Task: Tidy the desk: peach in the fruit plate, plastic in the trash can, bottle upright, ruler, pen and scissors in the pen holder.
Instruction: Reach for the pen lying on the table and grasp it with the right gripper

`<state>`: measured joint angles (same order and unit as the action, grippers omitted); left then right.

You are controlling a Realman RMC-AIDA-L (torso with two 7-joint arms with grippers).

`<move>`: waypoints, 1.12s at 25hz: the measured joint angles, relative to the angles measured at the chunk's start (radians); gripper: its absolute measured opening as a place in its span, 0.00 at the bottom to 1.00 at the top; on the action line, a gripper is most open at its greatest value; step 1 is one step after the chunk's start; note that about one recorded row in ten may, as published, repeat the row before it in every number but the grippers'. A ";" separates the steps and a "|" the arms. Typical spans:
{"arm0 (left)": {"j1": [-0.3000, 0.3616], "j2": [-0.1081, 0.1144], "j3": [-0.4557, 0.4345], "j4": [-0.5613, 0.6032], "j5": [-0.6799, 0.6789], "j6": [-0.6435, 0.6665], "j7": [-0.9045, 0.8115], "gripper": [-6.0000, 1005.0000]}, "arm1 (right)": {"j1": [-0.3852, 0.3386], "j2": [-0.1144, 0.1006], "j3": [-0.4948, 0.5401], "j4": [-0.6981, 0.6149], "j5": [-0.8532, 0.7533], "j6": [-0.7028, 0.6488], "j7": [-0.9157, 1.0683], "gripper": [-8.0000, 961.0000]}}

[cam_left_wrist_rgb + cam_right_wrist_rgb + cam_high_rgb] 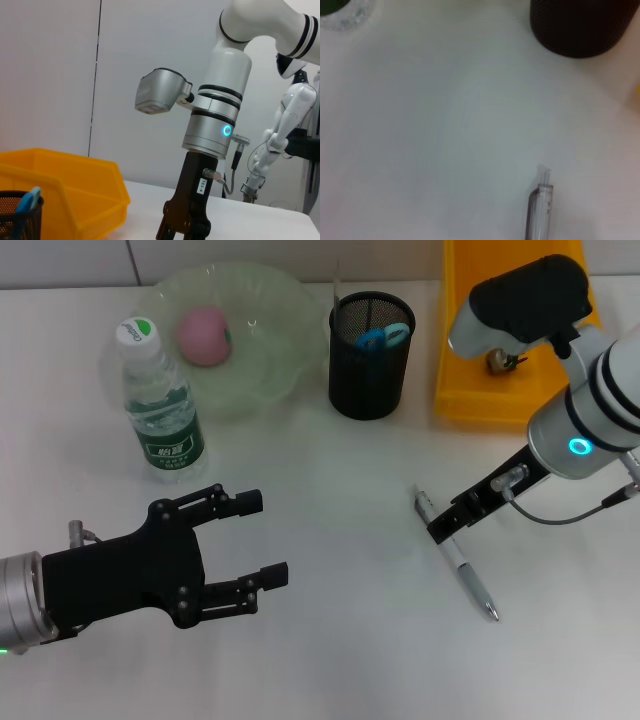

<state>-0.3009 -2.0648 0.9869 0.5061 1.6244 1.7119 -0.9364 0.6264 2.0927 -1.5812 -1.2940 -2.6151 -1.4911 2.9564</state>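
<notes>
A clear pen (466,572) lies on the white desk, right of centre. My right gripper (440,527) is low over the pen's upper end; the same gripper shows in the left wrist view (182,227). The right wrist view shows the pen's top (539,210) close below. My left gripper (265,540) is open and empty at the front left. A pink peach (205,337) sits in the glass plate (270,370). The water bottle (165,410) stands upright. The black mesh pen holder (370,370) holds blue-handled scissors (383,337).
A yellow bin (500,400) stands at the back right, behind my right arm, and shows in the left wrist view (75,190). The pen holder (580,25) is close beyond the pen. Bare desk lies between the two grippers.
</notes>
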 joint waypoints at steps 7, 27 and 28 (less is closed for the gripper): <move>-0.001 0.000 0.000 0.000 0.000 -0.005 0.002 0.80 | 0.003 0.000 -0.017 0.018 0.001 0.026 0.000 0.82; 0.003 0.000 0.001 0.000 0.000 -0.008 0.002 0.80 | 0.035 0.000 -0.027 0.101 0.041 0.071 0.001 0.46; 0.003 0.000 0.001 0.000 0.000 -0.008 0.002 0.80 | 0.035 0.000 -0.028 0.102 0.041 0.072 0.001 0.45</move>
<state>-0.2980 -2.0647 0.9879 0.5062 1.6244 1.7041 -0.9341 0.6611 2.0923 -1.6092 -1.1918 -2.5744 -1.4190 2.9575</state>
